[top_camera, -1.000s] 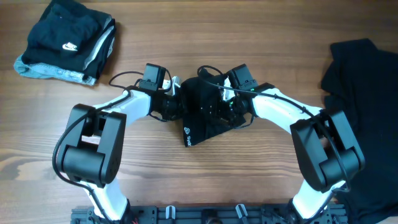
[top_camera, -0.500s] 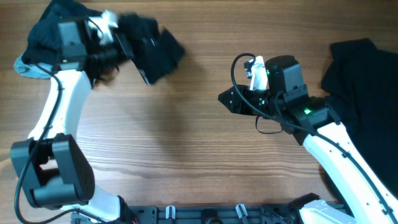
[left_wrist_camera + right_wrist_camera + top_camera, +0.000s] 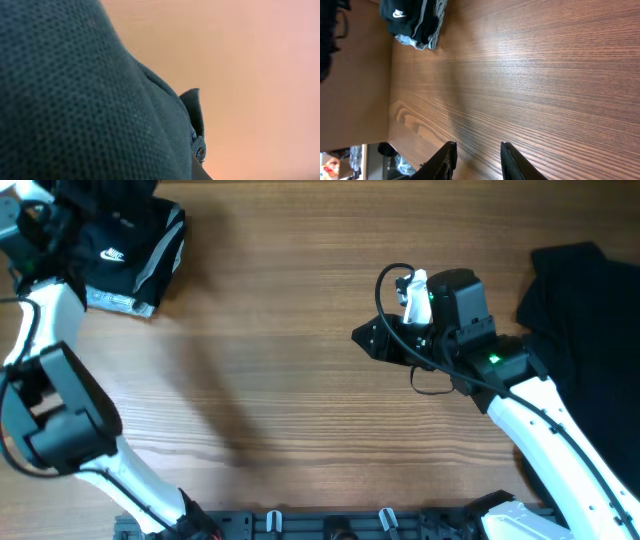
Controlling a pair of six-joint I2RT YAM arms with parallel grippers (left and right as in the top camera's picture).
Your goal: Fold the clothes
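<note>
Tabletop (image 3: pixel 300 440): brown wood grain. A folded stack (image 3: pixel 125 265) lies at the far left corner; its top piece is black with a white swoosh (image 3: pixel 112 253), and a grey-blue layer (image 3: pixel 110 300) shows along its near edge. The left arm reaches to that corner, and the left gripper (image 3: pixel 48 218) sits over the far left part of the stack, amid black cloth. The left wrist view is partly filled by dark mesh fabric (image 3: pixel 75 100) close to the lens; no fingers show there, so whether the jaws are clamped on cloth cannot be told. A loose black garment (image 3: pixel 590 350) lies spread at the right edge and runs off it. The right gripper (image 3: pixel 365 338) hovers over the tabletop right of centre, pointing left, well apart from the stack. In the right wrist view its fingers (image 3: pixel 445 160) stand apart with only wood grain between them, nothing held; the stack shows at the far corner
</note>
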